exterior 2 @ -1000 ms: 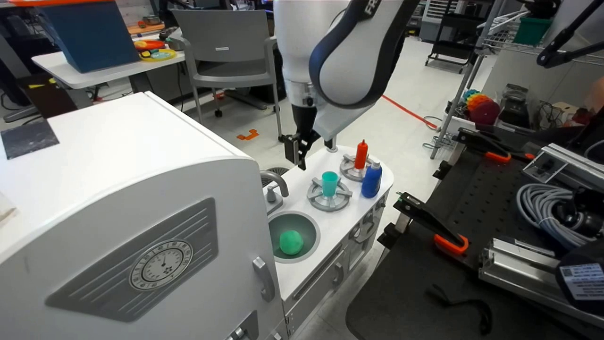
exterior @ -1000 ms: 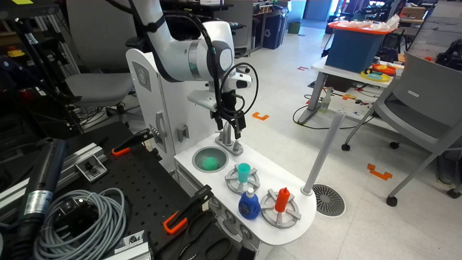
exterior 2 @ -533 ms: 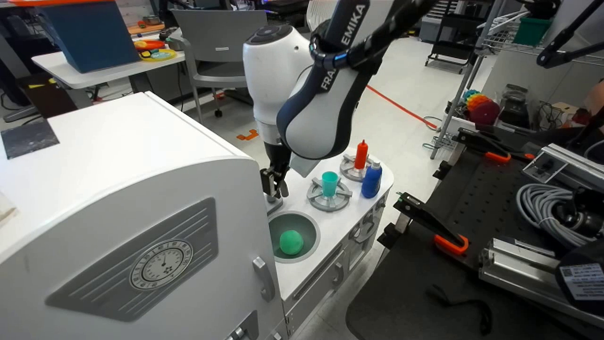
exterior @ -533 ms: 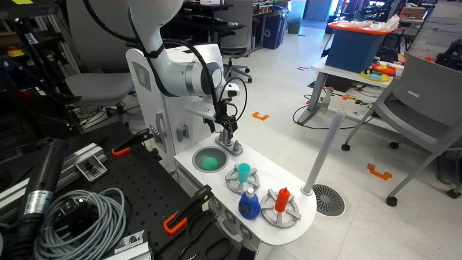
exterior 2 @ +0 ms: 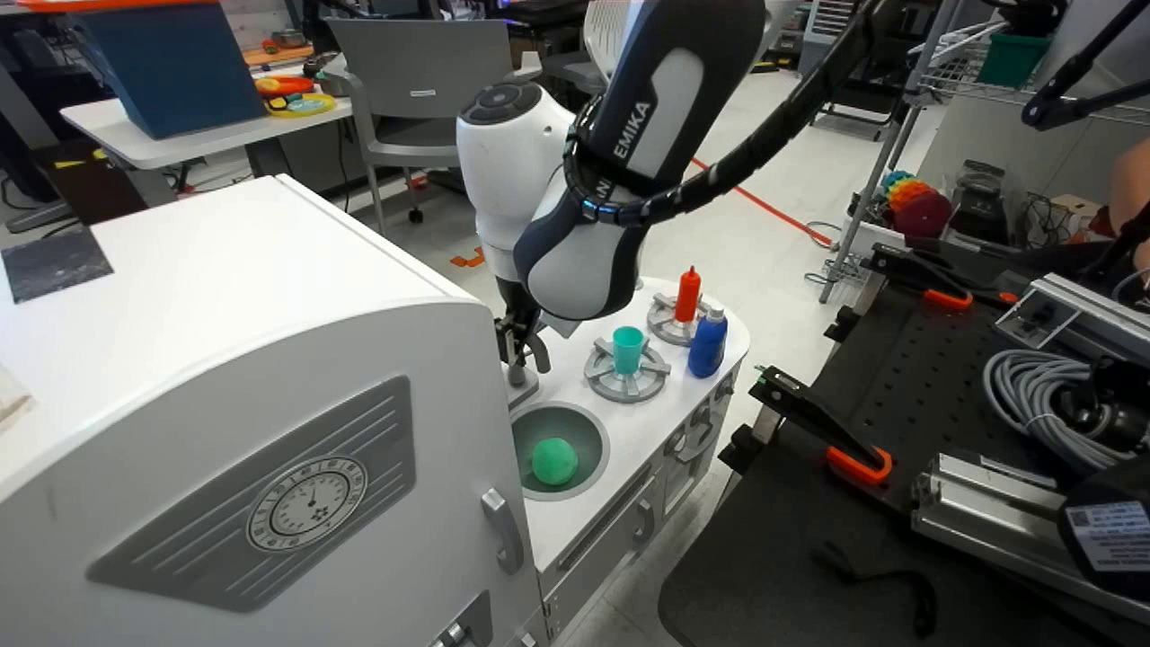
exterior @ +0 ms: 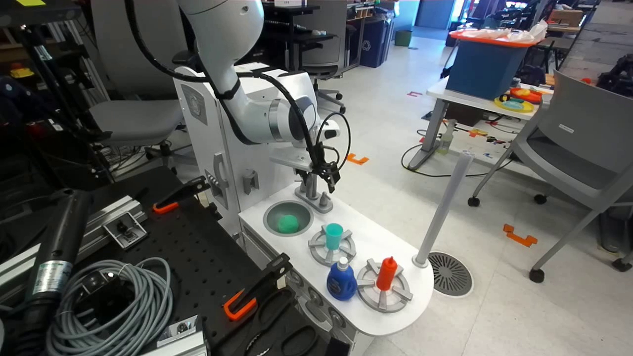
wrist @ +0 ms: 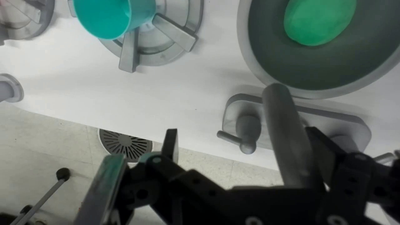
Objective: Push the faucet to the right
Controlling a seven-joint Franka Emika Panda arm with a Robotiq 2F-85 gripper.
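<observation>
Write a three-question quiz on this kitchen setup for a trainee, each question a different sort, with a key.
1. Multiple choice: what stands on the burner nearest the sink? a) red bottle; b) teal cup; c) blue bottle.
2. True or false: the green ball lies inside the sink.
3. Fill in: in the wrist view, the fingers stand ____, with the faucet spout showing between them.
Key: 1. b; 2. true; 3. open.
</observation>
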